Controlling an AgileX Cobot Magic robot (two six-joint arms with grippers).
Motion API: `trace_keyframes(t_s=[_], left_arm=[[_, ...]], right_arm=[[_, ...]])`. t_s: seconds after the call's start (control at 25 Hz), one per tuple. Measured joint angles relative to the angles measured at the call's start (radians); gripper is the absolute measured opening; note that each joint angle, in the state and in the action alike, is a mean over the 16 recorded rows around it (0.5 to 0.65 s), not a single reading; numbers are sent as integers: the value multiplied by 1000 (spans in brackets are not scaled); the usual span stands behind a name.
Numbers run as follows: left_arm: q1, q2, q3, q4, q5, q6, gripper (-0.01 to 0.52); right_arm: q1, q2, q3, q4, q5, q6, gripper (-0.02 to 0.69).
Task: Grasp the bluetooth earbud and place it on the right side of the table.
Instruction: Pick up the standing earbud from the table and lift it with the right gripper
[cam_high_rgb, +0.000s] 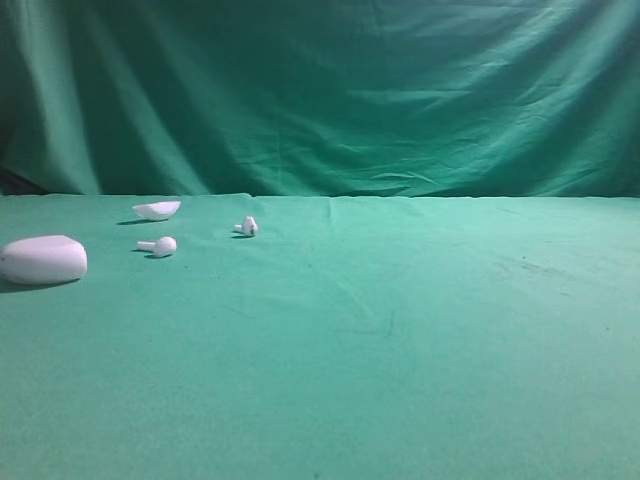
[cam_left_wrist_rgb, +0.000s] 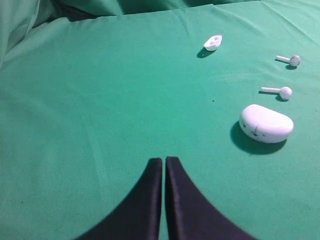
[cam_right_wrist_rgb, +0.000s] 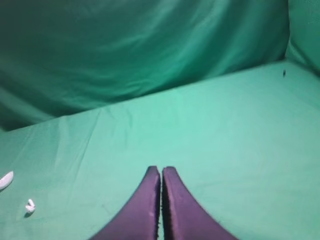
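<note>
Two white bluetooth earbuds lie on the green table (cam_high_rgb: 400, 330) at the far left. One earbud (cam_high_rgb: 160, 245) lies nearer the front and the other earbud (cam_high_rgb: 247, 227) lies to its right. In the left wrist view they show as one earbud (cam_left_wrist_rgb: 280, 91) near the case and the other earbud (cam_left_wrist_rgb: 291, 60) behind it. The right wrist view shows one earbud (cam_right_wrist_rgb: 30, 206) at the lower left. My left gripper (cam_left_wrist_rgb: 163, 160) is shut and empty, well short of the earbuds. My right gripper (cam_right_wrist_rgb: 161, 170) is shut and empty over bare cloth. Neither gripper shows in the exterior view.
A big white oval case (cam_high_rgb: 43, 260) sits at the left edge; it also shows in the left wrist view (cam_left_wrist_rgb: 266, 123). A shallow white shell (cam_high_rgb: 157, 209) lies behind the earbuds and shows in the wrist views (cam_left_wrist_rgb: 213, 42) (cam_right_wrist_rgb: 5, 180). A green backdrop (cam_high_rgb: 320, 90) hangs behind.
</note>
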Motion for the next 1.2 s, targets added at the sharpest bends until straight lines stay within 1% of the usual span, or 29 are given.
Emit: trace_keyframes(t_s=[0.2, 0.36, 0.64, 0.8, 1.0, 1.08, 1.2], left_arm=[[0, 0, 0, 0, 0, 0, 0], [0, 0, 0, 0, 0, 0, 0], [0, 0, 0, 0, 0, 0, 0], [0, 0, 0, 0, 0, 0, 0], [0, 0, 0, 0, 0, 0, 0], [0, 0, 0, 0, 0, 0, 0], [0, 0, 0, 0, 0, 0, 0]], right_arm=[[33, 251, -178, 53, 142, -68, 0], [81, 462, -351, 84, 291, -138, 0], [212, 874, -742, 71, 617, -256, 0], [296, 1108, -970, 49, 764, -286, 0], [396, 1369, -1238, 17, 868, -298, 12], [433, 1460, -1337, 3, 891, -302, 33], [480, 1581, -1472, -14, 912, -307, 88]])
